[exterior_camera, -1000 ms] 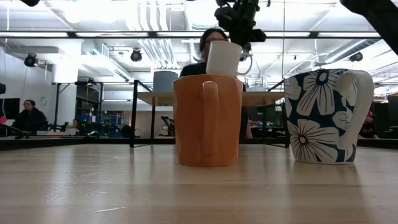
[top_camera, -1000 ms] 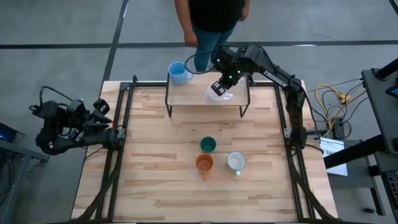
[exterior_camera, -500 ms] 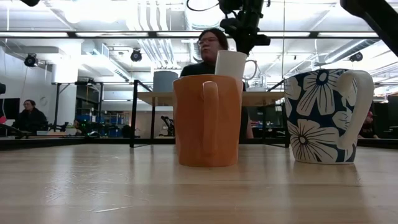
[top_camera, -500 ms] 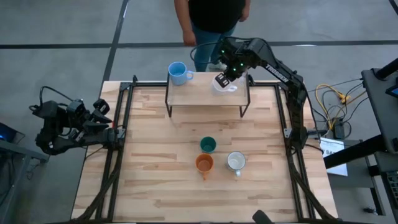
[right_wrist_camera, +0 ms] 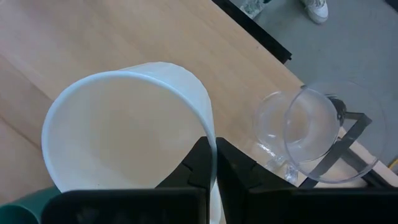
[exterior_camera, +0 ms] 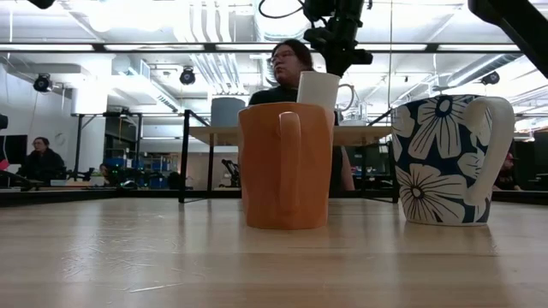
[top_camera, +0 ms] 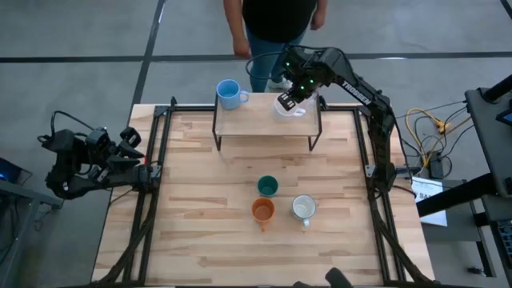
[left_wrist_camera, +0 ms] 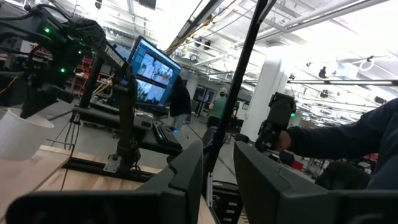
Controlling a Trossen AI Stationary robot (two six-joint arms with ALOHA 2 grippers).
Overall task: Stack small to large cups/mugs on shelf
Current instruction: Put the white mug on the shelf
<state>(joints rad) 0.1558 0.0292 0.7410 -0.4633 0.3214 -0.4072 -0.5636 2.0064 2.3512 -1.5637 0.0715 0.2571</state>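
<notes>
Off at the desk's [top_camera: 200, 200] left edge, the left arm waits folded, its claw [top_camera: 132, 144] well apart from every cup; in its wrist view the two fingers [left_wrist_camera: 186, 171] stand slightly apart with nothing between them. On the shelf [top_camera: 256, 120] at the far side of the desk, the light blue mug [top_camera: 229, 93] sits at the left end. On the open desk, nearer the front, the dark green cup [top_camera: 267, 186] stands just behind the orange mug [top_camera: 262, 210], and the flowered mug [top_camera: 303, 208], white inside, is just beside the orange one on its right. At the shelf's right end the right claw [top_camera: 290, 98] is clamped on the rim of the white mug [right_wrist_camera: 124, 130], one finger inside and one outside the wall. The clear glass [right_wrist_camera: 305, 137] stands just beside that mug, by the shelf's corner. From table height the white mug [exterior_camera: 318, 87] shows above the orange one, level with the shelf top; whether it touches the plank cannot be told. A person [top_camera: 276, 20] stands behind the desk.
</notes>
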